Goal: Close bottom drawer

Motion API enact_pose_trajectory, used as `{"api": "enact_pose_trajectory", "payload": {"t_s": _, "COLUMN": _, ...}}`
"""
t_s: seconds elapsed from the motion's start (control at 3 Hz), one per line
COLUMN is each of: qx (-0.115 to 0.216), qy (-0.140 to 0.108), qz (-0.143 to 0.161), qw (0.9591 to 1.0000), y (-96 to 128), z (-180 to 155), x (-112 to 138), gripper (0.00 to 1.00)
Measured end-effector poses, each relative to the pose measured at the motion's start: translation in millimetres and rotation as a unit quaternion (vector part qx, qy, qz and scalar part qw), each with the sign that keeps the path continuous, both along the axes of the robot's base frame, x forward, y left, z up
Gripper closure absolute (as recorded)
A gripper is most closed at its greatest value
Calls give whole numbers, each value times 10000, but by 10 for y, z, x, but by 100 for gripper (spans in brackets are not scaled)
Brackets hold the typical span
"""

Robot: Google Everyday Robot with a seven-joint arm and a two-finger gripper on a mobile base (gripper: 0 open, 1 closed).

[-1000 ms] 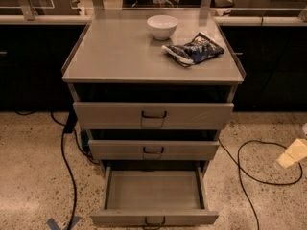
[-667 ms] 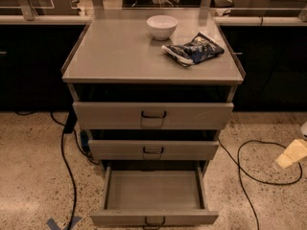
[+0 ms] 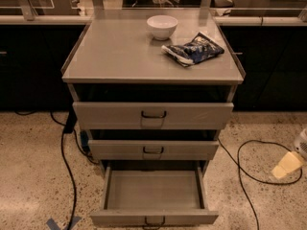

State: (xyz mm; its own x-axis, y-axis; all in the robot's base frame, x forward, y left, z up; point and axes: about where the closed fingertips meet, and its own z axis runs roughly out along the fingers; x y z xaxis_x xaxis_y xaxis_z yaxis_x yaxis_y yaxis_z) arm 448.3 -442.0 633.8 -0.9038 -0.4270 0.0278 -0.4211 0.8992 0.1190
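- While we hold the camera view against the two before it, almost nothing has changed. The bottom drawer (image 3: 153,190) stands pulled out as far as it did, its tray bare, its front at the lower edge of the picture.
- The gripper (image 3: 287,165) sits low at the right edge, over the floor (image 3: 29,176) and well apart from the cabinet (image 3: 120,51). It has come down a little. Whether it is wide or narrow we cannot tell, and it holds nothing that we can see.
- For the task, we judge that the push has not begun. The gripper has yet to come round to the drawer front, where the handle (image 3: 154,221) hangs.
- Drawers: three. The top drawer (image 3: 153,115) and middle drawer (image 3: 153,150) each stand a little out, and the bottom one is far out.
- Handles: three, one on each front.
- On the cabinet top: one bowl (image 3: 161,26) and one bag (image 3: 193,49), near each other and not touching.
- Cables on the floor: two, a left cable (image 3: 62,147) and a looping right cable (image 3: 240,176).
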Motion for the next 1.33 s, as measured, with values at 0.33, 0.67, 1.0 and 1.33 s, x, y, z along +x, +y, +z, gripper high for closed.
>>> {"api": "enact_pose_trajectory", "payload": {"t_s": 0.33, "qx": -69, "qy": 105, "qz": -208, "qw": 9997, "y": 31, "z": -264, "x": -119, "gripper": 0}}
{"api": "enact_pose_trajectory", "payload": {"t_s": 0.67, "qx": -33, "qy": 466, "qz": -249, "qw": 9986, "y": 53, "z": -517, "x": -206, "gripper": 0}}
{"api": "enact_pose_trajectory", "payload": {"t_s": 1.0, "qx": -13, "qy": 1177, "qz": -188, "qw": 9929, "y": 58, "z": -768, "x": -360, "gripper": 0}}
{"api": "enact_pose_trajectory", "payload": {"t_s": 1.33, "qx": -25, "qy": 1709, "qz": -228, "qw": 9850, "y": 24, "z": -1060, "x": -443, "gripper": 0}}
